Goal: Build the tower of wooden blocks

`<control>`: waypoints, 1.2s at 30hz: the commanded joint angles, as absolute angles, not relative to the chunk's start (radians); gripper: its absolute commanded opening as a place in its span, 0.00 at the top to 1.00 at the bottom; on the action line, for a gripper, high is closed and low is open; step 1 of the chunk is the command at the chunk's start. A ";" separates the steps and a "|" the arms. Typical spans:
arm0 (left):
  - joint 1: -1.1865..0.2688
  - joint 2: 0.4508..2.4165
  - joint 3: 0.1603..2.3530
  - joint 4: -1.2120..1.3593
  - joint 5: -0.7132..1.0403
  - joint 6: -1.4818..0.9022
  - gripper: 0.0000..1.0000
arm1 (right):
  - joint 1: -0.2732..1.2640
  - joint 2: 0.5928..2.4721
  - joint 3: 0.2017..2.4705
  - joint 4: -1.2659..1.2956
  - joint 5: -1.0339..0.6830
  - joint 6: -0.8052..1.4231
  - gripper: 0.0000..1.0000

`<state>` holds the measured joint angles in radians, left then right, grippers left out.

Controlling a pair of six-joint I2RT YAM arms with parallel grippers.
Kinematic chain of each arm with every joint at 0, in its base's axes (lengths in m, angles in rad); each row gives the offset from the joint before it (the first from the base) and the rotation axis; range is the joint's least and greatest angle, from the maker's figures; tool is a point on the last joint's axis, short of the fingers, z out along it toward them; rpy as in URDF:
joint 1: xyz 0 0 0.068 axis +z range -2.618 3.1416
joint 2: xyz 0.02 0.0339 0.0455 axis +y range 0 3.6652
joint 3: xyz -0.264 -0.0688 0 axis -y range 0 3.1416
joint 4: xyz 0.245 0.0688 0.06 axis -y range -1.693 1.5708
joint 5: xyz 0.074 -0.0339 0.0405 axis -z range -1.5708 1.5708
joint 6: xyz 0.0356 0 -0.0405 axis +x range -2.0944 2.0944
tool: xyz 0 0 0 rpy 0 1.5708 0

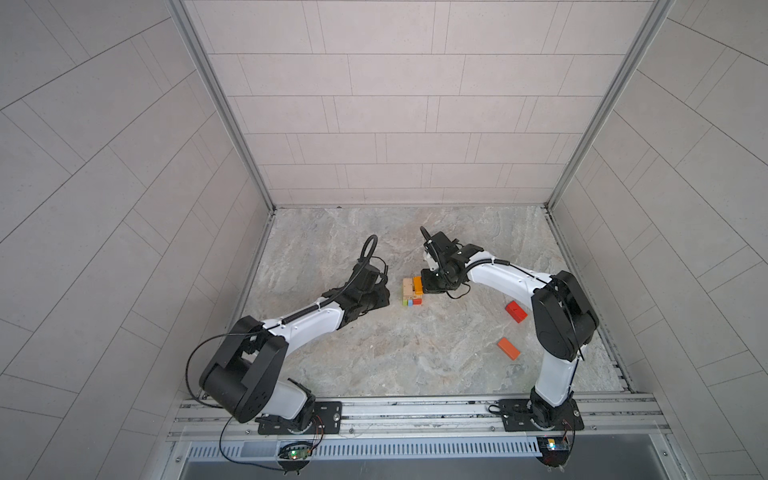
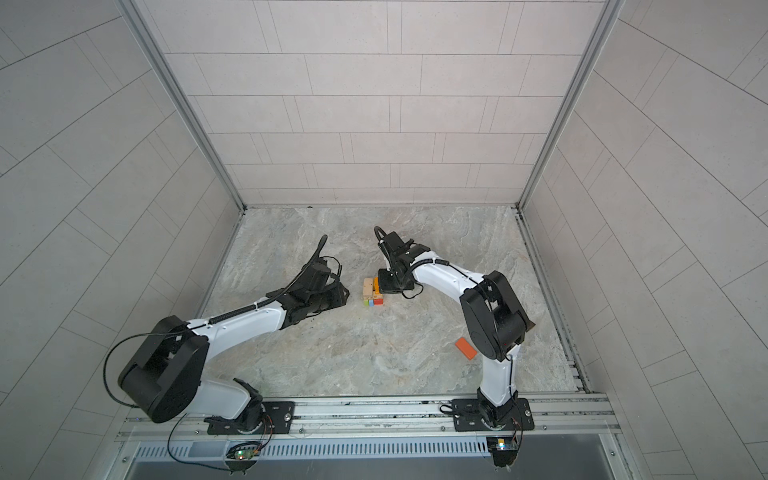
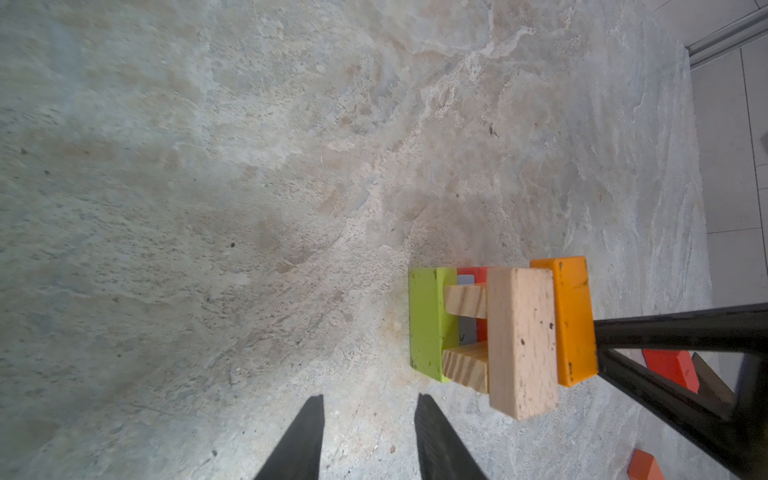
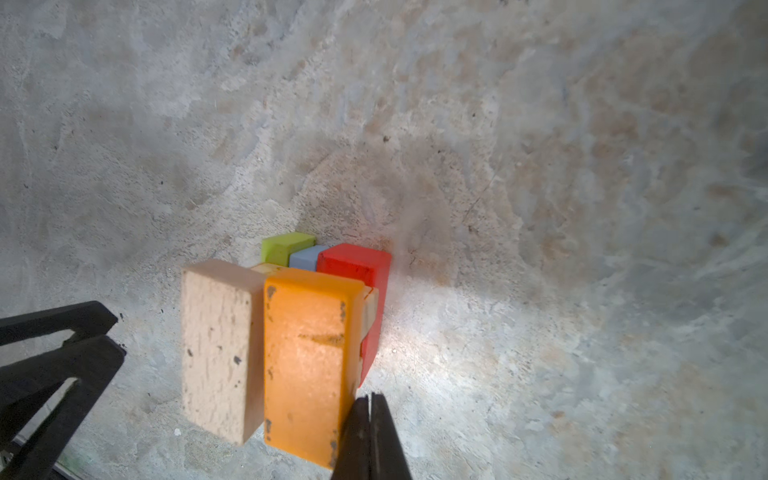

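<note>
Right wrist view has the right end effector [image 4: 370, 401] pressed together and holding nothing. Its tips sit at the outer long side of the orange plank [image 4: 307, 353], near one end. That plank lies beside a tan plank [image 4: 218, 349] on top of the tower [image 1: 412, 291], which stands near the middle of the table [image 1: 374, 340]. The step looks like a nudge to square the top layer. The push should therefore be slow and level, and aimed nearer the middle of the orange plank's side. A push at the end could pivot it or drag the lower tan planks [image 3: 465, 301] off the green plank [image 3: 426, 324], blue plank [image 4: 305, 258] and red plank [image 4: 365, 266] beneath. The left end effector [image 3: 370, 411], spread partway and empty, hangs near the tower on its green side and could serve as a stop there. Whether the closed tips actually touch the orange plank cannot be told. The blue plank is mostly covered, and the overhang of the top planks is hard to judge. A loose red block [image 1: 516, 311] and a loose orange block [image 1: 508, 348] lie toward the table's right edge, and in a top view the right arm [image 2: 494, 316] hides the red one. A brownish sliver [image 3: 712, 380] behind the right end effector in the left wrist view may be another block, but too little shows.
</note>
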<state>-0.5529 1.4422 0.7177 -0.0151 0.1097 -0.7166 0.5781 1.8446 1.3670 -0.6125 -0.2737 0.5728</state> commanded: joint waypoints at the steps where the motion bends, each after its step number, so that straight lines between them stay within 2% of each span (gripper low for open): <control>1: -0.558 1.434 0.729 -0.004 0.106 -0.714 0.57 | 0.585 1.842 1.391 -0.630 -0.264 0.567 1.00; 6: -0.558 1.420 0.723 -0.005 0.104 -0.714 0.56 | 0.585 1.836 1.391 -0.636 -0.256 0.569 1.00; 10: -0.559 1.400 0.720 -0.021 0.101 -0.709 0.51 | 0.579 1.810 1.391 -0.662 -0.222 0.560 1.00; 12: -0.559 1.382 0.721 -0.035 0.097 -0.701 0.46 | 0.572 1.789 1.391 -0.677 -0.205 0.553 0.96; 15: -0.558 1.347 0.726 -0.071 0.091 -0.676 0.32 | 0.562 1.742 1.385 -0.712 -0.177 0.538 0.89; 17: -0.559 1.319 0.727 -0.104 0.085 -0.657 0.21 | 0.558 1.698 1.368 -0.734 -0.156 0.526 0.81; 21: -0.578 1.265 0.712 -0.154 0.054 -0.628 0.11 | 0.551 1.603 1.308 -0.771 -0.115 0.506 0.66; 24: -0.653 1.231 0.719 -0.218 -0.036 -0.597 0.09 | 0.534 1.513 1.217 -0.782 -0.070 0.517 0.57; 28: -0.715 1.203 0.701 -0.233 -0.056 -0.604 0.08 | 0.485 1.366 1.058 -0.779 -0.037 0.547 0.46; 36: -0.753 1.124 0.637 -0.233 -0.059 -0.620 0.08 | 0.416 1.029 0.748 -0.784 0.082 0.674 0.34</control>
<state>-0.7448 1.1568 0.6598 -0.2085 -0.0338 -0.6239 0.4286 1.1168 0.8085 -0.7612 0.0074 0.5987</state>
